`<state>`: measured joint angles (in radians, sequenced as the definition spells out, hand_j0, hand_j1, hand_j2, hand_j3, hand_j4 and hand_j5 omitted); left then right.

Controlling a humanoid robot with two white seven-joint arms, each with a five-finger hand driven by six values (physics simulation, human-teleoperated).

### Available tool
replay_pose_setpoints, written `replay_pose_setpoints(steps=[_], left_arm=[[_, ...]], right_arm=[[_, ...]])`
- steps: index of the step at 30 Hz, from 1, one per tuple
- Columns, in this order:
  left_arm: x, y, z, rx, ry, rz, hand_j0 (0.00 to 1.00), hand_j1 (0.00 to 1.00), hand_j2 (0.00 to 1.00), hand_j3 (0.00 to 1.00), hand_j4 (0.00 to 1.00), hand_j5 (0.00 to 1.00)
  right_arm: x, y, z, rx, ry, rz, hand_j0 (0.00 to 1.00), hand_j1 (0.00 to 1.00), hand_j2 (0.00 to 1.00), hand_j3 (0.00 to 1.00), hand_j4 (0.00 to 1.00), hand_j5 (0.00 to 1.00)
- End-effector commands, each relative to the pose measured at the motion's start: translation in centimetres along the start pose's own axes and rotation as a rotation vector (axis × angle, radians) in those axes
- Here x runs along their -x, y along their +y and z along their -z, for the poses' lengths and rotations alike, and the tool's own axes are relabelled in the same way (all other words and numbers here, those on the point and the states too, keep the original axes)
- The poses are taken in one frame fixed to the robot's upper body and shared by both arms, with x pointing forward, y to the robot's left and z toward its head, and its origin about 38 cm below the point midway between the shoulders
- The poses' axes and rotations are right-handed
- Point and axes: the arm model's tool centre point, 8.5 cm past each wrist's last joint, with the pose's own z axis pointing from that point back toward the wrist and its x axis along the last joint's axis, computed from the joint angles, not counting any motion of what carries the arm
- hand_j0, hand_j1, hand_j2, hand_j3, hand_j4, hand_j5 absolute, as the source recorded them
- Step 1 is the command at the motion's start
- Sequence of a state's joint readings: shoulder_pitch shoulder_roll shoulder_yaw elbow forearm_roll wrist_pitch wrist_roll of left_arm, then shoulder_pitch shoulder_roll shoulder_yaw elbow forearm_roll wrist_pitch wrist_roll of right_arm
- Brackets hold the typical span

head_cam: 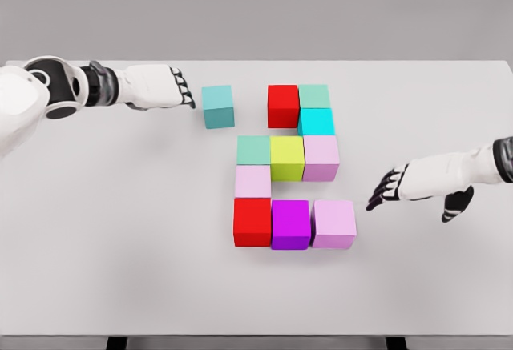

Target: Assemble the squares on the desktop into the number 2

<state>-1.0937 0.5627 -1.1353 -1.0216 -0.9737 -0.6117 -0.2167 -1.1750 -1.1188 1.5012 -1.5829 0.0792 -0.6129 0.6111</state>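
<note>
PROGRESS: digit 2 approx. complete, 10 cubes set on tabletop [120, 230] | REMAINING: teal cube [217, 106] apart at far left of red top cube [283, 105], gap btwn | L robot hand [164, 87]: fingers extended, apart, holding nothing, tips just beside teal cube | R robot hand [401, 184]: fingers apart, empty, near right of pink cube [333, 223].

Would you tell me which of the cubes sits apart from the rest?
The teal cube at upper left, just off the left hand. A clear gap separates it from the red cube; all others stand packed together.
</note>
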Motion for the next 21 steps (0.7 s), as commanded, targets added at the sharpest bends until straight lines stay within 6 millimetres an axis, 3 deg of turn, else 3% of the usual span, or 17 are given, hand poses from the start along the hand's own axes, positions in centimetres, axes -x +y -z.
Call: replay_pose_setpoints(steps=[1,16,21], left_arm=[[-0.1,0.3,0.3,-0.006,-0.003,-0.004,0.87,0.87,0.87,0.87,0.87,0.87],[-0.6,1.7,1.5,-0.030,-0.019,0.002,0.87,0.87,0.87,0.87,0.87,0.87],[-0.4,1.3,1.4,-0.020,-0.012,-0.008,0.87,0.87,0.87,0.87,0.87,0.87]], right_arm=[[-1.1,-0.1,0.0,0.002,-0.023,-0.016,1.00,1.00,1.00,1.00,1.00,1.00],[-1.5,-1.0,1.5,0.005,-0.059,-0.034,1.00,1.00,1.00,1.00,1.00,1.00],[-1.6,-1.1,1.9,0.002,-0.066,-0.040,1.00,1.00,1.00,1.00,1.00,1.00]])
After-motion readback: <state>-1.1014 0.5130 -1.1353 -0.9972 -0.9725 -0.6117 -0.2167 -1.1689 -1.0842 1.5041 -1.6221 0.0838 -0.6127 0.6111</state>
